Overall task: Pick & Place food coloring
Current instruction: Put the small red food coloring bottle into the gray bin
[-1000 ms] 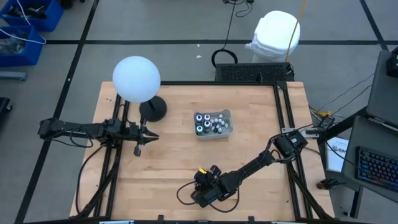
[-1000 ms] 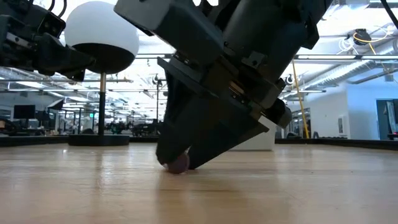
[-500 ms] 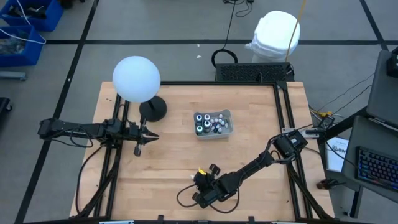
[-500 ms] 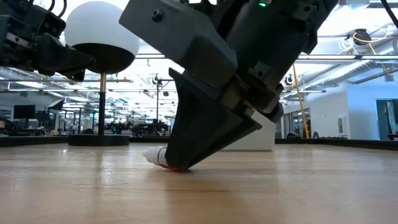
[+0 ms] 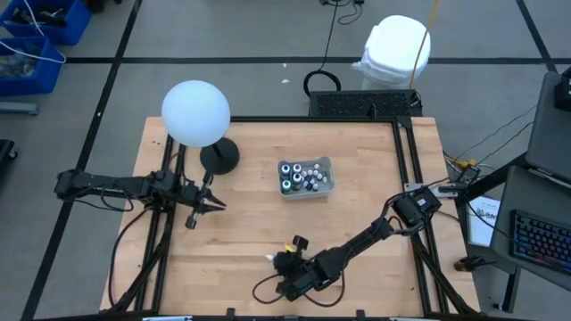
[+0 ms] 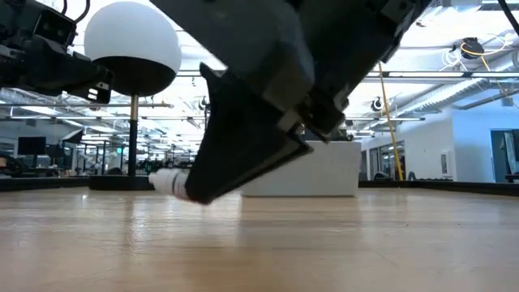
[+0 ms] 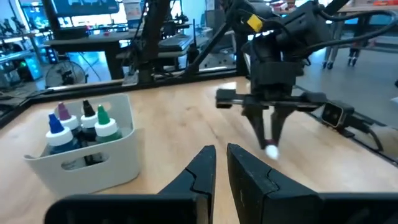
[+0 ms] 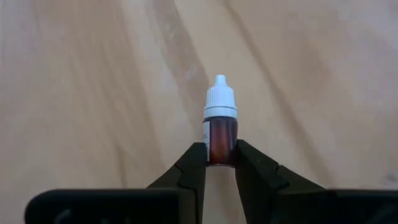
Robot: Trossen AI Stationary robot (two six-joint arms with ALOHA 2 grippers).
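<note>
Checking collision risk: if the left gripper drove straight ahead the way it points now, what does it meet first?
Probably the right gripper, which hangs almost dead ahead over the table, shut on a small bottle. The left gripper is shut. The white bin sits off to one side, likely missed. Depth is unclear.

Bright, even overhead light; blurry low-view foreground.

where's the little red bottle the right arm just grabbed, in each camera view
High view: the red bottle is a white speck at the right tool, near the table's front edge.
Low view: its white cap pokes out left of the dark tool, just above the wood.
Left wrist view: white tip under the far tool.
Right wrist view: centre, clamped between the fingers.
Shared landmark: the right tool.
</note>
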